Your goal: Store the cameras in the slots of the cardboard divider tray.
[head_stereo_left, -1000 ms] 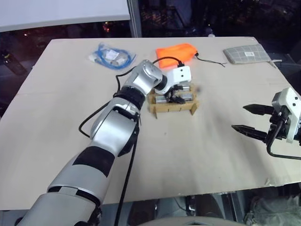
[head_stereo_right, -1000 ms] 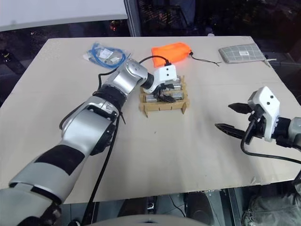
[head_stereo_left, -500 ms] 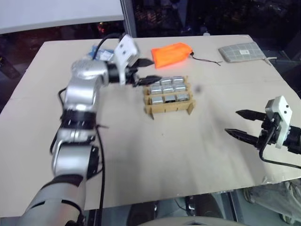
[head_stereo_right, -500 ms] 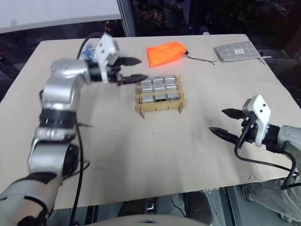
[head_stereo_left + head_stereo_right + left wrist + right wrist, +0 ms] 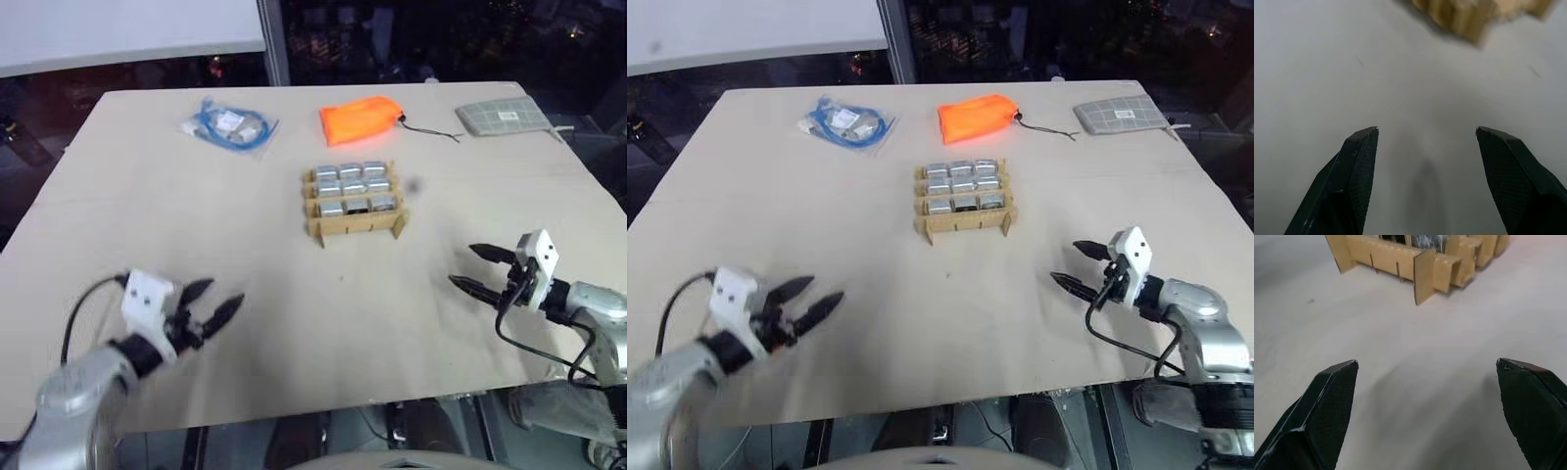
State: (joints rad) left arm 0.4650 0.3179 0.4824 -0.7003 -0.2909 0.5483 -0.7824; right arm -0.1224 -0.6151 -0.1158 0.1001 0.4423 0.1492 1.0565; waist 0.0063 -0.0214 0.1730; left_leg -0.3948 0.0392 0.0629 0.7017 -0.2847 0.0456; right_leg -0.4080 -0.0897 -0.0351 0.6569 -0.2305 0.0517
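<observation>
The cardboard divider tray (image 5: 355,203) sits near the middle of the worktop (image 5: 294,323), and its three-by-three grid looks full: nine cameras (image 5: 351,187) sit in the slots, none lying loose around the tray. By that reading the storing is done. The left gripper (image 5: 213,305) is well off the tray's near-left side, jaws apart and empty; the right gripper (image 5: 475,269) is off its near-right side, spread wide, holding nothing.
</observation>
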